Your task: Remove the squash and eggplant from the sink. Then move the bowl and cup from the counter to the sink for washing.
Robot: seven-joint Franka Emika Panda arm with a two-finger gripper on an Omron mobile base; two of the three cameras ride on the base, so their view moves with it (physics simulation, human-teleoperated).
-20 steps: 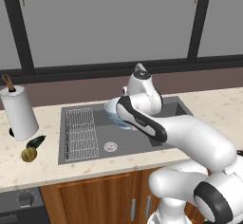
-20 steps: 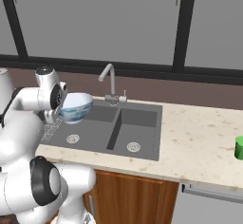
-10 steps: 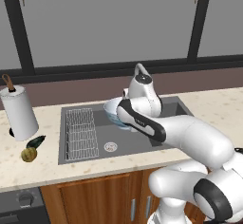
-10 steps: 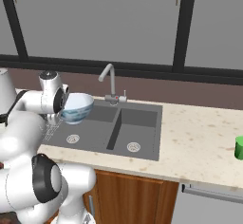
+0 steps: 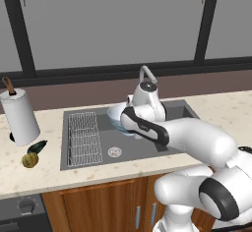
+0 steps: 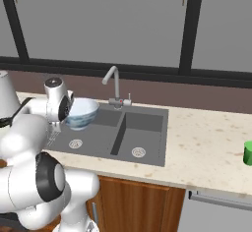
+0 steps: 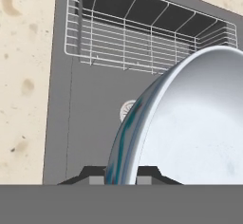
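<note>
The tool [image 7: 121,173] is pinching the rim of the bowl [image 6: 81,113], its tips narrowed to either side of the thin wall at the bottom of the hand view. The bowl is hanging tilted in the air, not resting on anything, with its white inside facing up and its blue-grey outside turned toward the left basin.

The relation that matters now is bowl to sink [image 5: 88,159]. In the left base view the bowl [image 5: 118,119] is sitting above the far part of the left basin, to the right of the wire rack [image 5: 84,137] and behind the round drain [image 5: 114,152]. The hand view is agreeing: the drain [image 7: 127,110] is peeking out just past the bowl's [image 7: 190,123] edge, with the rack [image 7: 142,42] farther beyond and the basin floor well below. So the drop point is lying almost straight down from the tool, and the coming move is looking like a lowering and a release, with the bowl's tilt likely needing levelling so it settles on its base and does not roll against the rack.

The squash [image 5: 29,160] and eggplant [image 5: 37,147] are lying touching on the tabletop [image 5: 29,182] left of the sink, near the paper towel roll [image 5: 19,117]. The cup [image 6: 247,153] is standing far right on the tabletop, well apart from the sink, untouched.
</note>
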